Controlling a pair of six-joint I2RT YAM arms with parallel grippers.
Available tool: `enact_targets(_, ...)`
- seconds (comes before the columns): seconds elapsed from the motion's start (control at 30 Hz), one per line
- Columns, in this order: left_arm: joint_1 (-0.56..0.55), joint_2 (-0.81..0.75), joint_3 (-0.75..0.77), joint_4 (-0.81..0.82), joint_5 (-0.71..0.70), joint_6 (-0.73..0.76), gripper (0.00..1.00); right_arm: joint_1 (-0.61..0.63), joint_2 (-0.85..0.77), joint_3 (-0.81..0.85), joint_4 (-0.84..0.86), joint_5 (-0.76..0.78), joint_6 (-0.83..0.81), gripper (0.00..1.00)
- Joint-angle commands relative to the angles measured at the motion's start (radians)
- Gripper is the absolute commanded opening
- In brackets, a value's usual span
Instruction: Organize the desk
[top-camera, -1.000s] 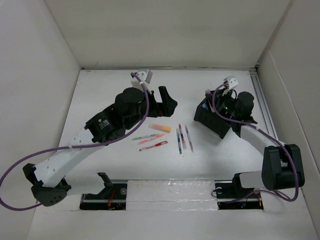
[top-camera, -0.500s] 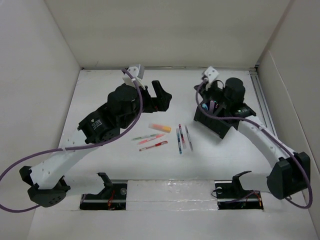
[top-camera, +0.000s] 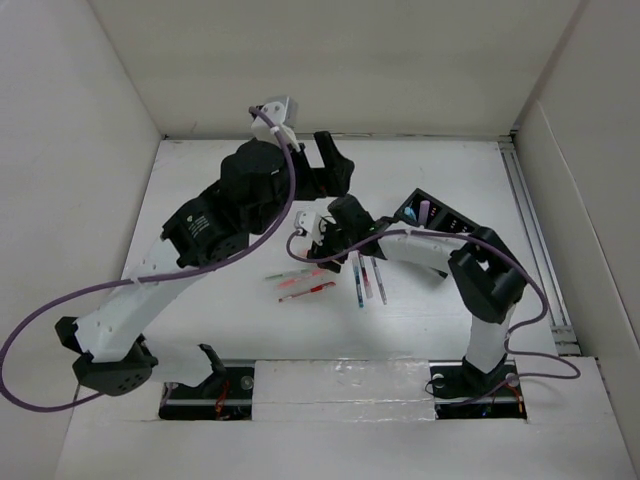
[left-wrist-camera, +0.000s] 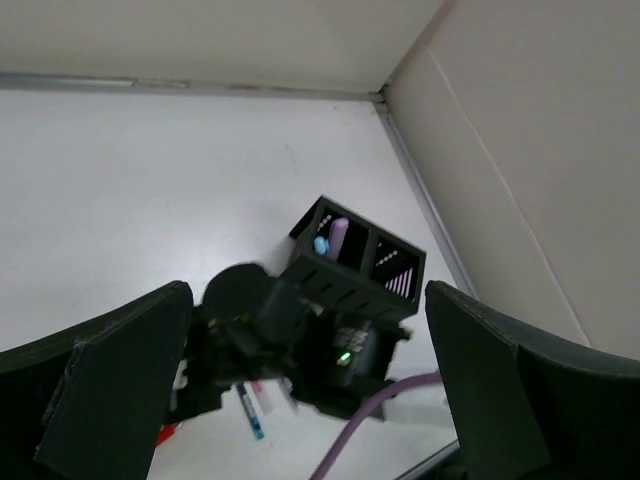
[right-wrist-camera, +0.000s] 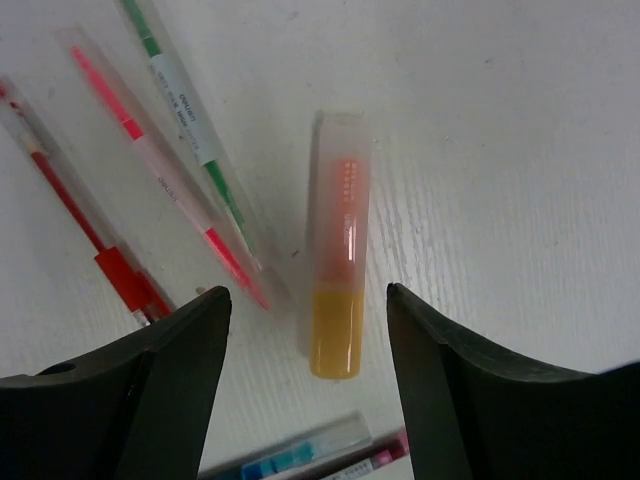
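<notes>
The desk (top-camera: 420, 315) is a white tabletop with loose pens on it. An orange highlighter (right-wrist-camera: 338, 250) lies flat right under my right gripper (right-wrist-camera: 306, 295), whose jaws are open and straddle its yellow end without touching it. In the top view that right gripper (top-camera: 320, 238) reaches left from the black organizer box (top-camera: 440, 215). My left gripper (top-camera: 332, 162) hovers high behind it, open and holding nothing. In the left wrist view the left gripper (left-wrist-camera: 307, 295) looks down on the black organizer box (left-wrist-camera: 355, 260), which holds a purple marker (left-wrist-camera: 338, 236).
Green (right-wrist-camera: 185, 110), pink (right-wrist-camera: 160, 170) and red (right-wrist-camera: 85, 230) pens lie side by side left of the highlighter. Three more pens (top-camera: 366, 280) lie near the middle of the desk. White walls enclose the desk, with a rail (top-camera: 530, 230) along its right edge.
My right arm swung left from the organizer box to above the orange highlighter, and its jaws went from shut to open. The left gripper shifted slightly toward the back wall.
</notes>
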Motion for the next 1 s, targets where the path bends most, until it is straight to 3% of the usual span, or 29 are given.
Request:
enact_targets(0.0,0.002,0.084,0.16,-0.011,-0.01,0.052,0.99,0.029,0.041,0.12,0.005,0.021,-0.039,0.69)
enact_targets(0.07,0.002,0.154,0.253,-0.059,0.019,0.055,0.99,0.041,0.084,0.159,-0.027,0.037,-0.046,0.7)
enact_targets(0.23,0.002,0.185,0.269,-0.034,0.068,0.049,0.99,0.05,0.182,0.24,-0.03,0.077,-0.042,0.71)
enact_targets(0.3,0.215,0.201,0.245,-0.04,0.46,-0.029,0.97,0.05,0.203,0.255,-0.021,0.083,-0.033,0.71)
enact_targets(0.37,0.435,0.099,0.006,0.173,0.729,-0.101,0.9,0.05,0.231,0.269,-0.024,0.1,-0.028,0.68)
enact_targets(0.47,0.413,0.043,0.045,0.139,0.589,-0.034,0.9,0.05,0.26,0.291,-0.036,0.124,-0.028,0.65)
enact_targets(0.57,0.413,0.043,0.091,0.088,0.546,0.012,0.91,0.05,0.295,0.321,-0.044,0.127,-0.031,0.61)
enact_targets(0.67,0.413,0.005,0.053,0.101,0.497,0.026,0.93,0.05,0.328,0.356,-0.047,0.135,-0.025,0.51)
enact_targets(0.7,0.413,-0.006,0.042,0.098,0.486,0.026,0.94,0.041,0.334,0.363,-0.049,0.13,-0.02,0.38)
enact_targets(0.77,0.413,-0.041,0.006,0.087,0.458,0.035,0.95,0.03,0.345,0.375,-0.053,0.127,-0.017,0.26)
enact_targets(0.83,0.413,-0.102,-0.057,0.078,0.414,0.041,0.96,0.02,0.34,0.377,-0.043,0.136,-0.01,0.0)
enact_targets(0.97,0.413,-0.176,-0.132,0.076,0.375,0.045,0.97,-0.006,0.213,0.332,0.028,0.126,0.001,0.0)
